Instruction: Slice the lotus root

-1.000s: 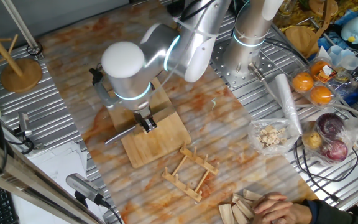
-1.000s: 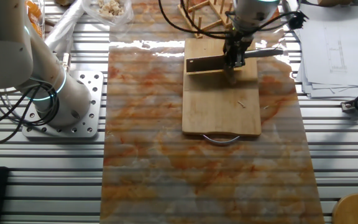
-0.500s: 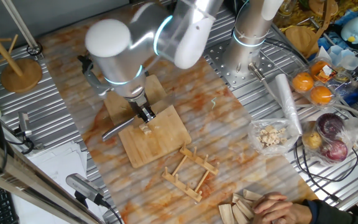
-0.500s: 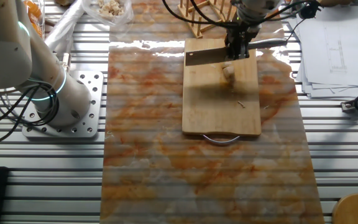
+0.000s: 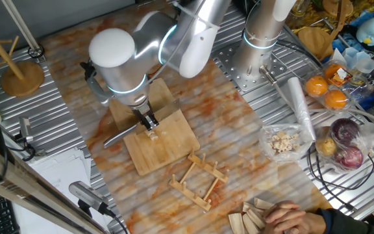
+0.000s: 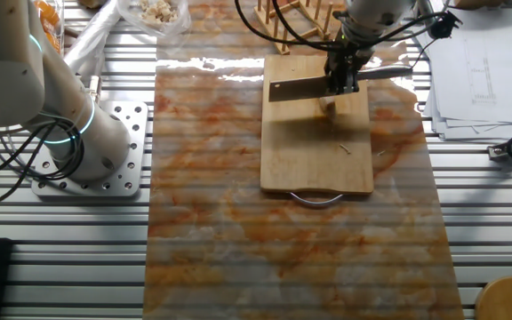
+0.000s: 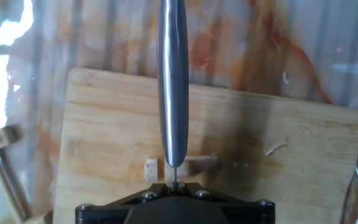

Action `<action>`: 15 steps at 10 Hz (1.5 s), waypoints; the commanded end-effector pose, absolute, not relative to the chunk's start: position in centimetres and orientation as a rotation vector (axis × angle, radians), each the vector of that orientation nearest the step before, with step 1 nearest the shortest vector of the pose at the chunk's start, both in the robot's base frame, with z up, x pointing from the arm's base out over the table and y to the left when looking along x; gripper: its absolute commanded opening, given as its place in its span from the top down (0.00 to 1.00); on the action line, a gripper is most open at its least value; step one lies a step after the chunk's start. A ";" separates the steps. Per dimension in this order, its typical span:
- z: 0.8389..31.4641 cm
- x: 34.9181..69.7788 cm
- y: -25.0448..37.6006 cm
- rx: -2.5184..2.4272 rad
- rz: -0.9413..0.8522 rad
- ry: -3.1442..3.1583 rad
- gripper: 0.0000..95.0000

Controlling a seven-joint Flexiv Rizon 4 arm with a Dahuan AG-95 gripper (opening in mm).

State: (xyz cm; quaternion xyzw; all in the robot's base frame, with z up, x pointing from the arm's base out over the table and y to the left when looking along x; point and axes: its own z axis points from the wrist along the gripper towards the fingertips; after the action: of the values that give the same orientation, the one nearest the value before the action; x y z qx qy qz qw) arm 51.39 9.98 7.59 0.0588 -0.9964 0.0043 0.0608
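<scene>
While the gripper [image 6: 342,75] clamps the cleaver [image 6: 302,86] over the lotus root [image 7: 185,166] on the cutting board [image 6: 305,151], a small piece [image 7: 151,168] lies cut off; most remains unsliced.

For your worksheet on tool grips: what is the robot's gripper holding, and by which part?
The gripper holds a knife by the spine near its handle, blade above the lotus root on the cutting board.
</scene>
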 end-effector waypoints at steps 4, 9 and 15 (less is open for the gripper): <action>7.0 51.7 9.8 0.178 0.022 -3.017 1.00; 5.8 51.6 9.8 0.177 0.000 -3.015 1.00; 3.0 51.8 10.1 0.194 0.027 -3.033 1.00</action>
State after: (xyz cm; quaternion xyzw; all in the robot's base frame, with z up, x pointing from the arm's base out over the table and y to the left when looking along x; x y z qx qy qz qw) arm 51.91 10.12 6.19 0.0644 -0.9965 0.0106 0.0522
